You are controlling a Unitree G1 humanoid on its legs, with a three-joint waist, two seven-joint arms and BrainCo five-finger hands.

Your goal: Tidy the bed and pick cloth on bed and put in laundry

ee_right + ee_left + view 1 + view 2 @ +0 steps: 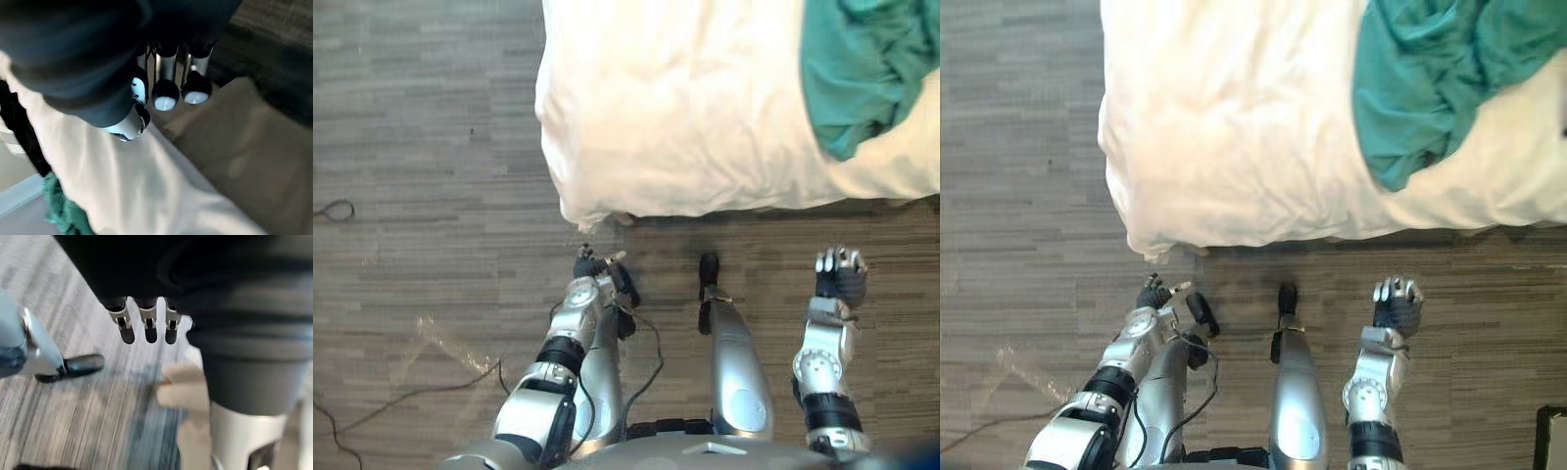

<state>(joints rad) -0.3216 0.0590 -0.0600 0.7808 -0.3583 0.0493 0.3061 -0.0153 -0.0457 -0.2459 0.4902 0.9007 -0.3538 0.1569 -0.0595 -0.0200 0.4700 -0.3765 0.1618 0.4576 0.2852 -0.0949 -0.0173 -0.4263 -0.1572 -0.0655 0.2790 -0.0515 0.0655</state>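
A crumpled teal cloth (862, 69) lies on the right part of the bed (685, 108), on its white duvet, partly cut off by the view's edge. The right wrist view also catches the teal cloth (61, 210) beyond the duvet's edge (122, 186). My left hand (592, 266) hangs low over the floor just before the bed's near left corner, its fingers (146, 328) relaxed and holding nothing. My right hand (840, 274) is raised in front of the bed's near edge, below the cloth and apart from it, fingers (166, 93) relaxed and empty.
The duvet hangs over the bed's near edge and left corner (1151, 240). Grey-brown plank floor (421, 147) spreads to the left of the bed and in front of it. A clear plastic scrap (450, 343) lies on the floor at lower left. A dark-framed object (1552, 436) sits at the lower right.
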